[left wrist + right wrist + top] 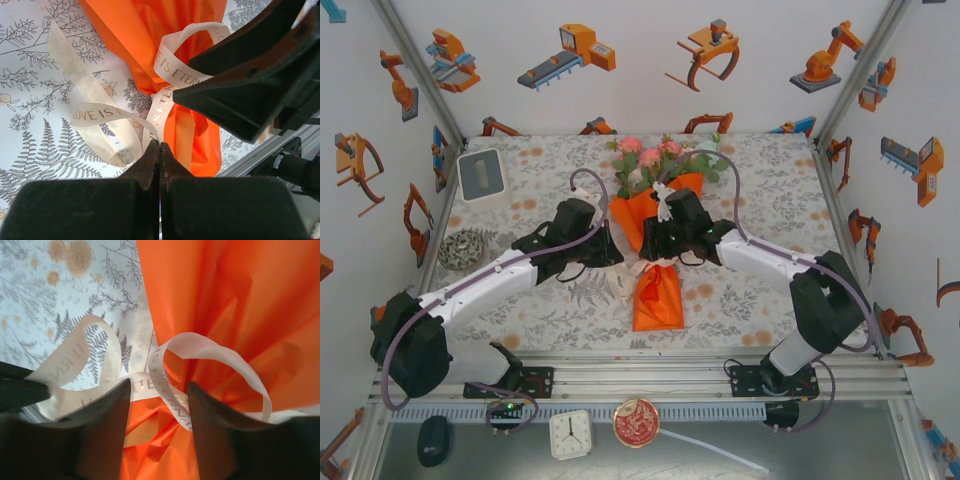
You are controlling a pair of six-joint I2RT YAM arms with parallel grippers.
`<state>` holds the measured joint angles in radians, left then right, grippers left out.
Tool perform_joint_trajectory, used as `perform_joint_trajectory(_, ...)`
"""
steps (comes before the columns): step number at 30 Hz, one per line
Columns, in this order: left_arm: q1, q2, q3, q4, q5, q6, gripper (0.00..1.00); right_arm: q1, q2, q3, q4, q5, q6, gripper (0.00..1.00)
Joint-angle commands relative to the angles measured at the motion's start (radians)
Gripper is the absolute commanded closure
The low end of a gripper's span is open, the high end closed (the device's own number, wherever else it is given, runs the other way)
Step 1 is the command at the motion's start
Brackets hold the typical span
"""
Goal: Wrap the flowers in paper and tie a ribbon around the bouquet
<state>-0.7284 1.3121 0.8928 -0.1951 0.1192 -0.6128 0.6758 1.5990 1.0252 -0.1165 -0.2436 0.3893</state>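
The bouquet lies mid-table: pink and white flowers (655,158) at the far end, orange paper (658,300) running toward me. A cream ribbon (95,112) printed with gold words circles the pinched neck of the paper (145,35) and loops loosely on the cloth. My left gripper (160,145) is shut, and a ribbon strand runs right into its tips; it sits left of the neck (617,258). My right gripper (159,390) stands open over the neck (655,243), a strand of the ribbon loop (215,352) and paper (240,290) between its fingers.
A white box (480,175) stands at the back left, with a patterned bowl (463,250) nearer on the left. Beyond the near rail (650,375) lie a clock (570,433), a red round tin (636,422) and a black mouse (434,440).
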Motion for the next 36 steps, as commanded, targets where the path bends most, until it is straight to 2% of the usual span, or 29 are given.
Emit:
perform_joint_trajectory(1,0.003,-0.007,0.012,-0.001,-0.010,0.021,1.00,0.002,-0.013,0.045,0.009,-0.019,-0.020,0.87)
perform_joint_trajectory(3,0.003,-0.005,0.012,-0.001,-0.010,0.022,1.00,0.003,-0.067,0.031,0.008,0.004,-0.022,1.00)
perform_joint_trajectory(7,0.003,-0.006,0.014,-0.005,-0.012,0.030,1.00,-0.013,-0.266,-0.032,-0.015,0.117,-0.055,1.00)
perform_joint_trajectory(10,0.005,-0.008,0.014,-0.004,-0.011,0.032,1.00,-0.033,-0.396,-0.079,-0.024,0.157,-0.087,1.00)
perform_joint_trajectory(15,0.007,-0.007,0.024,0.004,-0.003,0.033,1.00,-0.039,-0.467,-0.072,-0.126,0.160,-0.152,1.00)
perform_joint_trajectory(20,0.008,-0.017,0.052,-0.012,-0.027,0.057,1.00,-0.039,-0.552,-0.062,-0.248,0.214,-0.216,1.00)
perform_joint_trajectory(23,0.015,-0.019,0.072,-0.012,-0.030,0.078,1.00,-0.039,-0.599,-0.083,-0.256,0.182,-0.224,1.00)
perform_joint_trajectory(27,0.017,-0.005,0.104,0.009,0.035,0.111,1.00,-0.039,-0.559,-0.079,-0.241,0.061,-0.220,1.00)
perform_joint_trajectory(31,0.017,0.017,0.115,0.051,0.079,0.105,1.00,-0.038,-0.439,-0.071,-0.120,-0.079,-0.141,1.00)
perform_joint_trajectory(36,0.018,0.031,0.110,0.087,0.114,0.076,1.00,-0.038,-0.263,-0.022,0.001,-0.114,-0.075,1.00)
